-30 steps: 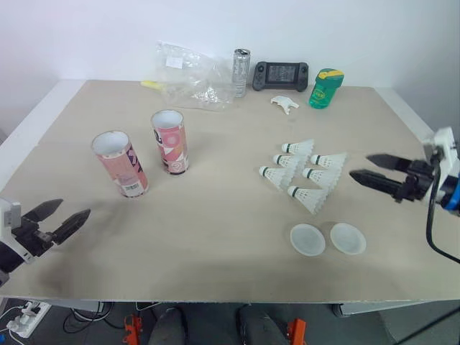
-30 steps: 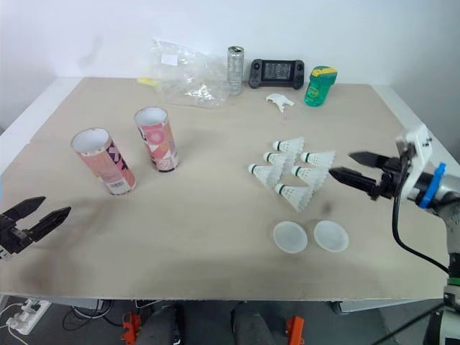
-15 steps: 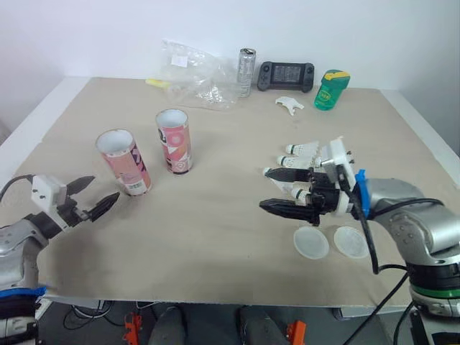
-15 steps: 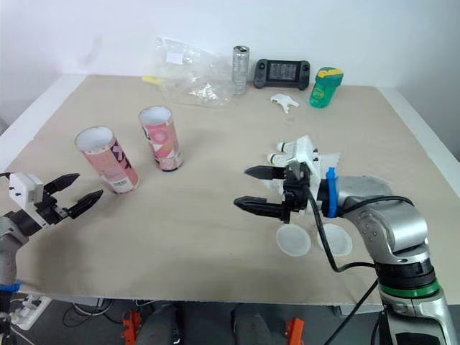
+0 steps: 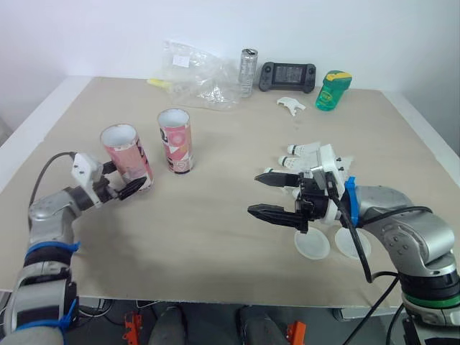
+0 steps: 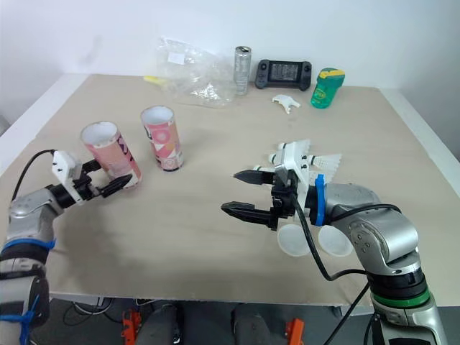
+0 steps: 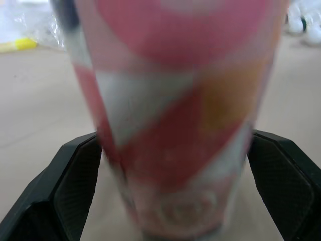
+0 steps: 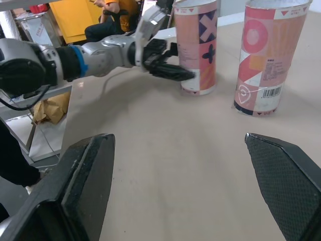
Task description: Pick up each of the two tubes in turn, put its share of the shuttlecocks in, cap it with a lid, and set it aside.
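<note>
Two pink patterned tubes stand open-topped at the left of the table: the left tube leans a little, the second tube is upright beside it. My left gripper is open, with its fingers on either side of the left tube's base. My right gripper hovers open over bare table at mid right. Behind it lie several white shuttlecocks. Two white lids lie near the front edge, partly under the right arm. The right wrist view shows both tubes and the left gripper.
Along the far edge lie a crumpled plastic bag, a silver can, a black game controller, a green bottle and a small white object. A person sits in the background of the right wrist view.
My left gripper has moved in from the front left edge until its fingers flank the left tube. My right arm swung in from the right edge past the shuttlecocks, then edged slightly left.
</note>
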You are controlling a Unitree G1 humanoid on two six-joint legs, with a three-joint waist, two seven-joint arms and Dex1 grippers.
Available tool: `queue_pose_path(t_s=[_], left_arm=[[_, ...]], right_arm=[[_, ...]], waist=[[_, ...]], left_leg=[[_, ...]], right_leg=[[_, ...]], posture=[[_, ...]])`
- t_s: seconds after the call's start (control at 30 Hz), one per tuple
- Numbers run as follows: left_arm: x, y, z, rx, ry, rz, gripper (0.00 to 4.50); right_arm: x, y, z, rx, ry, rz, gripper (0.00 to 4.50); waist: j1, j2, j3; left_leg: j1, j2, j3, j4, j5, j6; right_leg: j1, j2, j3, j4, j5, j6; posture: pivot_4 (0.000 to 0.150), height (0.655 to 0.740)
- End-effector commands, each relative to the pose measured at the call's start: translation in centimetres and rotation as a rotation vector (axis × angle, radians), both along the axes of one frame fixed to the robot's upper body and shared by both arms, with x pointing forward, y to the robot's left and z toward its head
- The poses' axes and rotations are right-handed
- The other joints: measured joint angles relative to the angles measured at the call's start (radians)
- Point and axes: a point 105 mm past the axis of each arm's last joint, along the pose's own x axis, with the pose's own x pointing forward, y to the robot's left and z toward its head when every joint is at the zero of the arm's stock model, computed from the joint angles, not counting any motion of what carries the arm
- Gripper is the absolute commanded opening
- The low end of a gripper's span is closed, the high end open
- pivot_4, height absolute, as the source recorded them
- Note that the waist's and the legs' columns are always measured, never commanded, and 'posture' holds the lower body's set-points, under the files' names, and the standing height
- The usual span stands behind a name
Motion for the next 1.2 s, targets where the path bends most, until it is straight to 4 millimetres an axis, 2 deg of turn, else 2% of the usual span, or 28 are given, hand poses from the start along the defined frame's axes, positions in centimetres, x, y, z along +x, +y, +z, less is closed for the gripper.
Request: queue_pose_path(t_s=[0.03, 0.2, 0.3, 0.4, 0.67, 0.97, 1.1, 1.2], left_arm=[[0.8, -0.2, 0.9, -0.005, -0.036, 0.017, 4.50], [1.1, -0.9, 0.2, -0.011, -0.014, 0.006, 4.50], [1.2, -1.0, 0.0, -0.016, -0.011, 0.015, 3.65], [1.2, -1.0, -0.2, -0.012, -0.009, 0.017, 2.47], [0.5, -1.0, 0.0, 0.010, -0.028, -0.017, 2.47], [-3.3, -2.8, 1.8, 0.085, 0.048, -0.312, 2.47], [-7.4, -4.0, 1.2, 0.353, 0.233, -0.544, 2.47], [-9.0, -4.6, 0.9, 0.522, 0.303, -0.647, 2.47]], right_arm=[[-0.6, -0.1, 1.1, 0.009, -0.048, -0.006, 4.45], [-0.6, -0.5, 1.2, 0.010, -0.052, -0.035, 4.45], [-0.7, -0.6, 1.2, 0.008, -0.054, -0.040, 4.50], [-0.7, -0.6, 1.3, 0.008, -0.055, -0.042, 4.50], [-0.3, -0.9, 1.5, 0.007, -0.065, -0.057, 4.50], [0.2, -4.3, 1.9, -0.034, -0.072, -0.168, 4.50], [-0.7, -7.2, 0.9, -0.113, -0.022, -0.249, 4.50], [-1.3, -9.2, 0.0, -0.159, 0.012, -0.326, 4.50]], waist=[[0.000, 0.000, 0.000], [0.001, 0.000, 0.000], [0.004, 0.000, 0.000], [0.005, 0.000, 0.000], [0.006, 0.000, 0.000], [0.006, 0.000, 0.000], [0.006, 0.000, 0.000], [0.009, 0.001, 0.000]], left_leg=[[0.000, 0.000, 0.000, 0.000, 0.000, 0.000], [-0.001, 0.000, -0.002, 0.000, 0.000, 0.000], [-0.002, 0.000, -0.003, 0.000, 0.000, 0.000], [-0.002, -0.001, -0.004, 0.000, 0.000, 0.000], [-0.003, -0.001, -0.005, 0.000, 0.000, 0.000], [-0.005, -0.001, -0.006, 0.000, 0.000, 0.000], [-0.005, -0.001, -0.008, 0.000, 0.000, 0.000], [-0.005, -0.001, -0.009, 0.000, 0.000, 0.000]], right_leg=[[0.000, 0.000, 0.000, 0.000, 0.000, 0.000], [0.000, 0.001, 0.000, 0.000, 0.000, -0.001], [0.000, 0.001, 0.000, 0.000, 0.000, -0.001], [0.000, 0.001, 0.000, 0.000, 0.000, -0.001], [0.000, 0.001, -0.001, 0.000, 0.000, -0.001], [0.000, 0.001, -0.001, 0.000, -0.001, -0.001], [0.000, 0.001, -0.003, 0.000, -0.001, -0.002], [0.001, 0.000, -0.004, 0.000, -0.003, -0.003]], posture=[[0.150, 0.7394], [0.150, 0.7394], [0.150, 0.7394], [0.150, 0.7394], [0.150, 0.7394], [0.150, 0.7394], [0.150, 0.7394], [0.150, 0.7394]])
